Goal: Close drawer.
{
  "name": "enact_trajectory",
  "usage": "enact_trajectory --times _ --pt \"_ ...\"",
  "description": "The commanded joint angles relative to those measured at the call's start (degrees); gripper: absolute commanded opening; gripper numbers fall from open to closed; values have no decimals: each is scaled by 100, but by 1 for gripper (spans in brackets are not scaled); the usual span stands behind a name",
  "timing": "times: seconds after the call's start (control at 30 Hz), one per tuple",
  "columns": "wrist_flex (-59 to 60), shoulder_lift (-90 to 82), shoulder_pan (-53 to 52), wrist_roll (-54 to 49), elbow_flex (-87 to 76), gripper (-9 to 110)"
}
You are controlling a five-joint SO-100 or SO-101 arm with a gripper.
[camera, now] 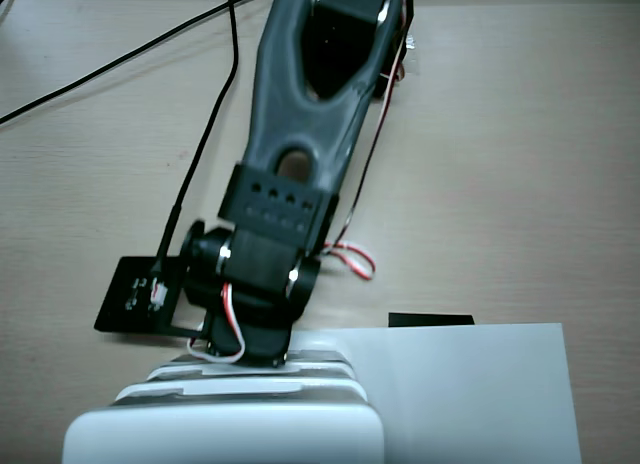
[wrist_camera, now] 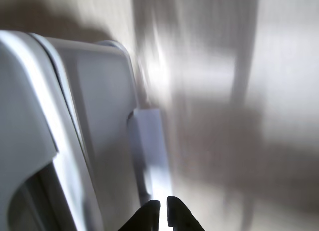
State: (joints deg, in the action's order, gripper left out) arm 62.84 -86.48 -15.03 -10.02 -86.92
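Observation:
The wrist view is blurred by motion. The drawer (wrist_camera: 102,121) fills the left half, a grey front with a white rounded rim, and its flat grey handle tab (wrist_camera: 149,141) sticks out on the right side. My gripper (wrist_camera: 163,213) shows at the bottom edge with its black fingertips almost together and nothing between them, right at the near end of the handle tab. In the fixed view the arm (camera: 300,114) reaches down from the top onto the drawer fronts (camera: 250,372) of the white cabinet (camera: 225,434). The fingertips are hidden there under the wrist.
A flat white sheet of paper (camera: 470,394) lies right of the cabinet, with a small black patch (camera: 430,319) at its upper edge. Black cables (camera: 120,59) run across the wooden table (camera: 520,164) at upper left. The wrist camera's black board (camera: 135,294) sticks out left.

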Motion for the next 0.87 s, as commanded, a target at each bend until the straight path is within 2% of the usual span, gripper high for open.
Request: enact_trajectory --times 0.0,0.4,0.83 --pt "35 -615 -237 -229 -343 0" --pt "114 -1046 -835 -1090 -1081 0" --pt "105 -1063 -765 -1020 -1055 0"
